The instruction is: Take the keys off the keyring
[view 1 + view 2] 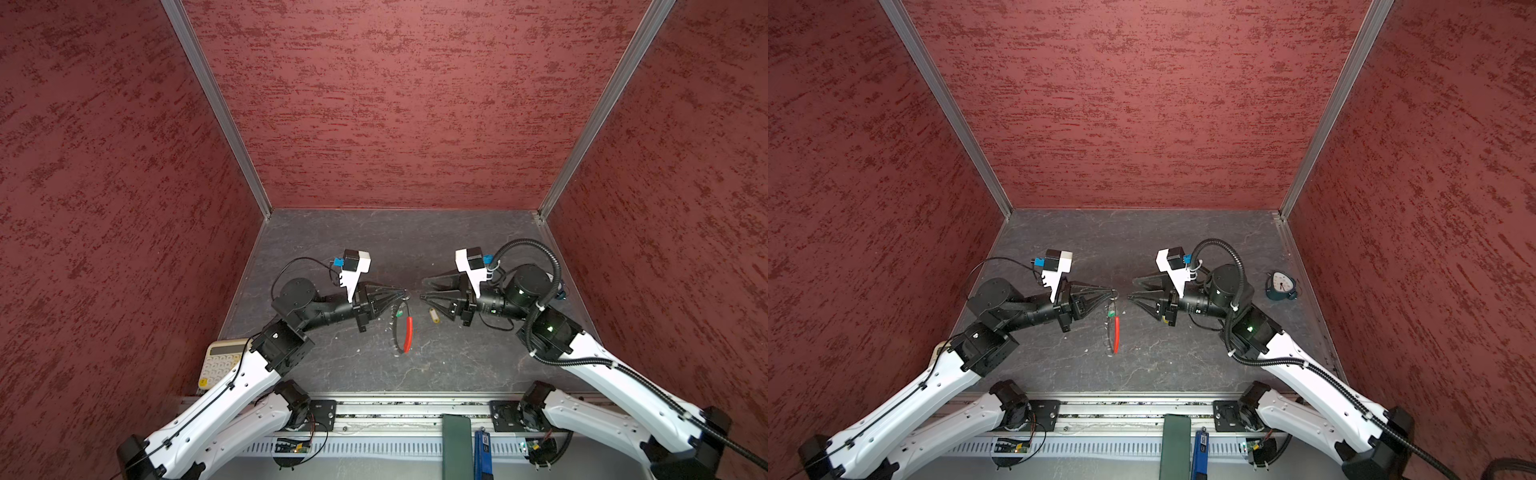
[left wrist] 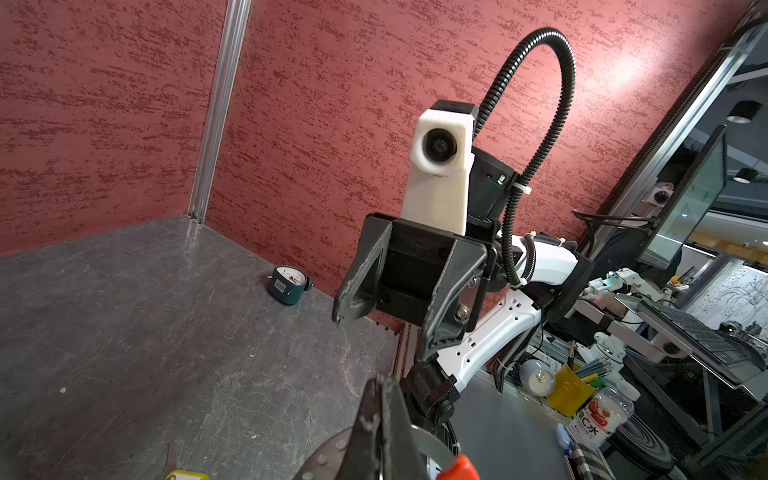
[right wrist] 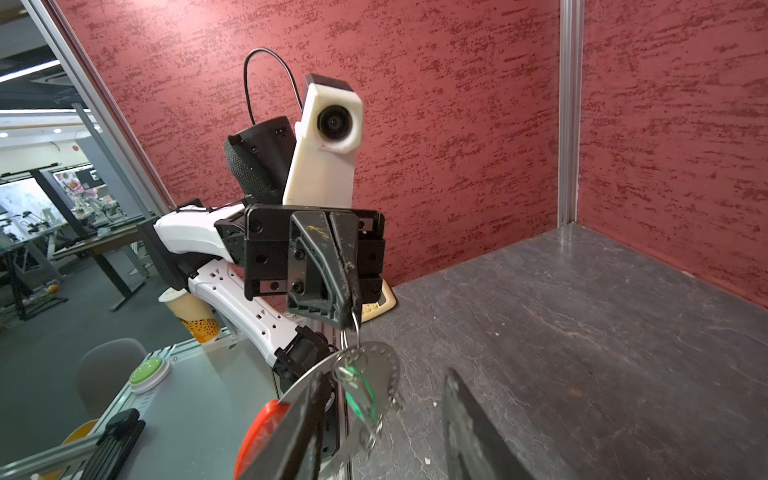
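Observation:
My left gripper [image 1: 405, 293] is shut on the top of the keyring [image 1: 402, 332], which hangs below it over the table with its red sleeve [image 1: 409, 328] to one side. The green key [image 1: 400, 314] dangles on the keyring; in the right wrist view the green key [image 3: 361, 399] hangs just under the left gripper [image 3: 351, 320]. The yellow key [image 1: 434, 316] lies loose on the table beneath the right gripper. My right gripper [image 1: 422, 289] stands open with nothing held, facing the left one across a small gap. In the left wrist view the right gripper [image 2: 380, 336] shows both fingers spread.
A cream calculator [image 1: 220, 363] lies at the front left, partly under the left arm. A small dark green dial clock [image 1: 1281, 286] sits near the right wall. Red walls close three sides; a metal rail [image 1: 395, 411] runs along the front.

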`<state>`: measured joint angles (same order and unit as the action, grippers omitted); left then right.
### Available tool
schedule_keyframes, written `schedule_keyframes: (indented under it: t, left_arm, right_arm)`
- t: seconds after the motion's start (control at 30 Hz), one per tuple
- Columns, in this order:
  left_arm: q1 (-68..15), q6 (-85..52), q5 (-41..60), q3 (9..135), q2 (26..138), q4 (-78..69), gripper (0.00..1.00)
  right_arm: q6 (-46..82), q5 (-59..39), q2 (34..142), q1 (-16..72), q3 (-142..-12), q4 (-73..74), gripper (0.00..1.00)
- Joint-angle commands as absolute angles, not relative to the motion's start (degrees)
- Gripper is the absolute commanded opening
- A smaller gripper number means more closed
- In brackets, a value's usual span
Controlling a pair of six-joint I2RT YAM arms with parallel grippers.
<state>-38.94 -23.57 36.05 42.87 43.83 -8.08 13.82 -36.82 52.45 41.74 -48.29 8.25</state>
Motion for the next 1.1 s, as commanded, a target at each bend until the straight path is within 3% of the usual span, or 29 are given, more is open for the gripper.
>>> schedule_keyframes:
  t: [0.0,0.33,0.77,1.07]
  left_arm:
    - [-39.5,-22.7,32.8,44.6,43.1,-7.9,0.0]
    - [-39.8,-21.1,30.7,44.2,41.6,-6.9,0.0]
    - [-39.9,-21.4,30.5,43.6,41.5,-7.9,0.0]
    - [-40.0,-21.8,30.5,43.1,41.6,-8.4,0.0]
  right_arm:
    - [16.5,-34.7,52.5,41.6,-46.5,14.3,0.46]
    - [16.6,-39.5,56.8,43.3,-47.5,15.2,0.49]
    - [10.3,-38.8,60.4,47.8,-49.8,10.2,0.51]
    - [8.8,-38.4,62.0,48.7,-51.5,10.1,0.39]
